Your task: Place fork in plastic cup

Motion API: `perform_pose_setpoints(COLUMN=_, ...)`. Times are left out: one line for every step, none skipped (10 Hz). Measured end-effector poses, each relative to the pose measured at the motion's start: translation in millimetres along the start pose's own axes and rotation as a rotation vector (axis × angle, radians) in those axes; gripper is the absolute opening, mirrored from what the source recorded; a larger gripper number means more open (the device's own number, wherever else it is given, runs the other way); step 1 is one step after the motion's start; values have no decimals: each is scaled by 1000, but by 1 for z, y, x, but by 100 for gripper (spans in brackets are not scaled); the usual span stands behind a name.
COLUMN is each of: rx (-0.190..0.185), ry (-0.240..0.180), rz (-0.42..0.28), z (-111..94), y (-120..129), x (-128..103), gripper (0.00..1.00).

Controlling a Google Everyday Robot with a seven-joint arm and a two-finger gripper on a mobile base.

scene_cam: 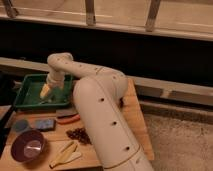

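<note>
My gripper [45,92], with pale yellowish tips, hangs low inside the green tray [25,102] at the back left of the wooden table. A faint slim pale streak on the tray floor just under the gripper may be the fork [46,102]; I cannot tell whether the gripper touches it. The small blue-grey plastic cup [21,125] stands on the table in front of the tray, to the front left of the gripper and apart from it.
A purple bowl [27,146] sits at the front left. A blue-grey block [45,123], a tool with red and black parts [68,118], a dark brown cluster [79,135] and a yellow banana peel [65,154] lie on the table. My white arm [102,115] covers the table's right part.
</note>
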Motion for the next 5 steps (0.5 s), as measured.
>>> perform_pose_setpoints(rx=-14, ry=0, rz=8, z=5, y=0, x=0, gripper=80)
perform_pose_setpoints(rx=-42, ry=-3, rz=22, z=12, y=-3, x=0, gripper=80)
perform_pose_setpoints(rx=-55, ry=-4, rz=30, z=16, y=-5, x=1, gripper=80)
perform_pose_setpoints(rx=-68, ry=-4, rz=37, z=20, y=-7, x=0, gripper=80)
perform_pose_setpoints(rx=-80, ry=1, rz=39, z=24, y=-6, x=0, gripper=80)
